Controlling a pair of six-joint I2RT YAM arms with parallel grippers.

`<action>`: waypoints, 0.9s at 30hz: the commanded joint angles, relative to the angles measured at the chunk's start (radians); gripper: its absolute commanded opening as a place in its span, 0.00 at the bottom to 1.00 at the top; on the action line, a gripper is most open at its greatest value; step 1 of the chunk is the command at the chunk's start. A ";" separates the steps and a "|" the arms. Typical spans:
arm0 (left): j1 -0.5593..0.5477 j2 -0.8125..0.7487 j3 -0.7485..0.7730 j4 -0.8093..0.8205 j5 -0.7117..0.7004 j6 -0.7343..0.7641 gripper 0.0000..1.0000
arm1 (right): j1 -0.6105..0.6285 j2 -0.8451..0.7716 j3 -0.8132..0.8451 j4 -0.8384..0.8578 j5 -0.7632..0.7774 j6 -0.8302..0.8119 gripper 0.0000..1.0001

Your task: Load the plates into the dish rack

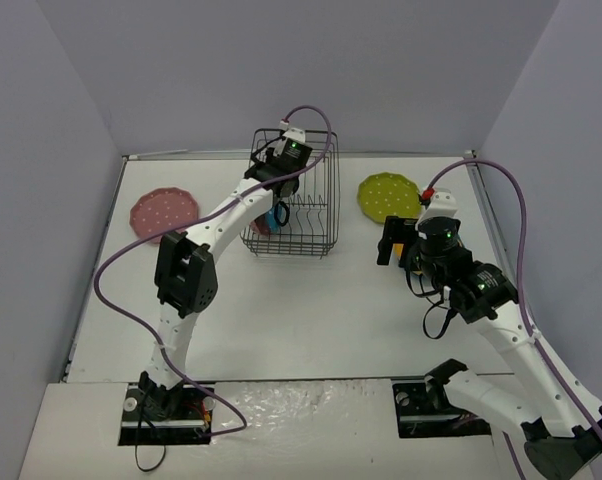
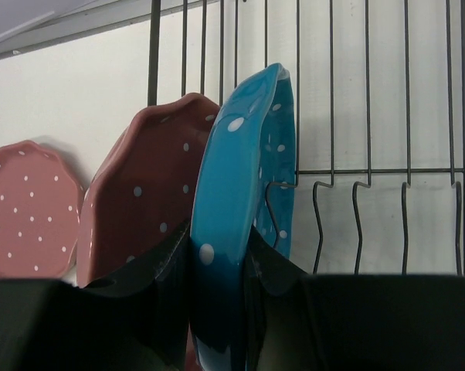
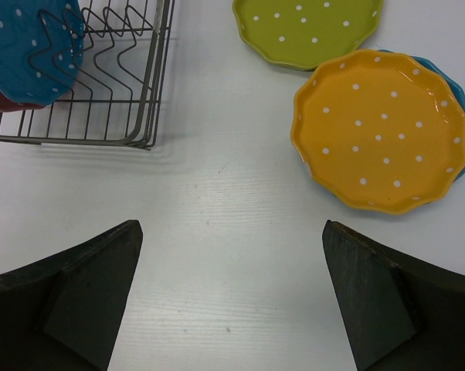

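Left jaws tight around blue plate [image 2: 232, 224], upright in dish rack [image 1: 321, 215]; right jaws wide, empty.

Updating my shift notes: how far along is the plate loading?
Done: one pink plate stands in the rack. In hand: left gripper holds a blue plate in it. Left on the table: another pink, lime, orange, and a second blue under it.
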 commanded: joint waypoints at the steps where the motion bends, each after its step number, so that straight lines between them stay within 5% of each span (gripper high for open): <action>1: 0.009 -0.117 -0.004 0.083 -0.073 -0.033 0.27 | -0.006 -0.026 0.012 0.045 0.000 -0.013 1.00; 3: 0.009 -0.143 -0.020 0.086 -0.073 -0.041 0.48 | -0.006 -0.046 0.011 0.045 -0.001 -0.010 1.00; 10: 0.009 -0.222 -0.037 0.089 -0.046 -0.048 0.83 | -0.006 -0.108 0.013 0.045 -0.005 0.018 1.00; 19: 0.033 -0.365 -0.012 0.013 -0.058 -0.122 0.95 | -0.006 -0.129 0.025 0.044 -0.031 0.027 1.00; 27: 0.356 -0.525 -0.232 -0.160 -0.012 -0.411 0.94 | -0.006 -0.093 0.029 0.047 -0.019 0.001 1.00</action>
